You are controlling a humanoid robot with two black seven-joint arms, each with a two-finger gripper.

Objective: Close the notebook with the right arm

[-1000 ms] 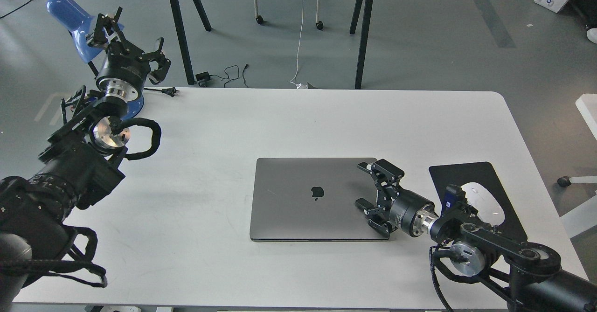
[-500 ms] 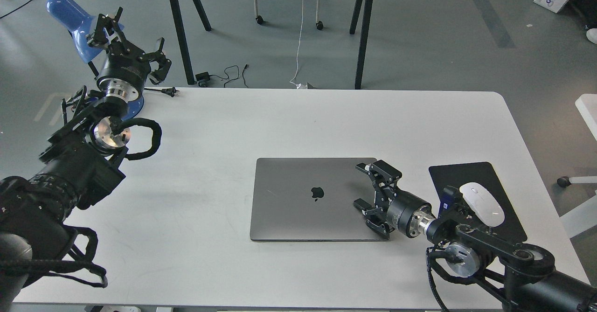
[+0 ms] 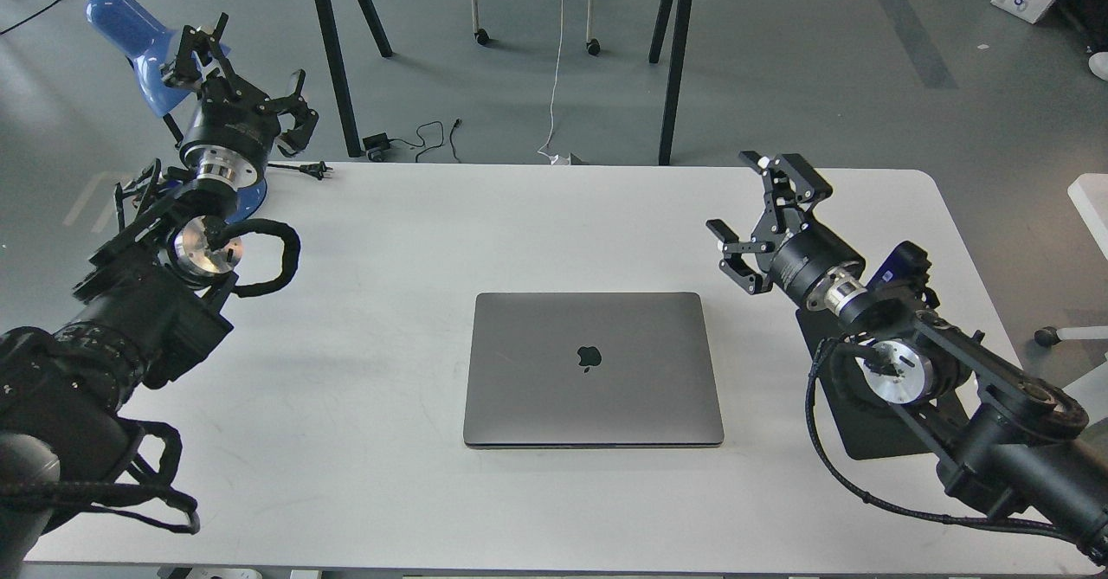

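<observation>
The space-grey notebook [image 3: 593, 369] lies shut and flat on the white table [image 3: 519, 224], its dark apple logo facing up. My right gripper [image 3: 749, 198] is open and empty, raised above the table to the right of and beyond the notebook, clear of the lid. A small blue label [image 3: 900, 263] sits on the right wrist. My left gripper [image 3: 242, 64] is open and empty, held up past the table's far left corner, far from the notebook.
A black mouse pad [image 3: 874, 427] lies at the right, mostly hidden under my right arm. A blue desk lamp [image 3: 130, 34] stands behind the left gripper. Black table legs [image 3: 333, 51] and cables [image 3: 415, 142] are on the floor beyond the far edge.
My right gripper has lifted off the notebook's right edge and swung up and away to the right rear. The notebook stays shut and still. The left arm has not moved.
</observation>
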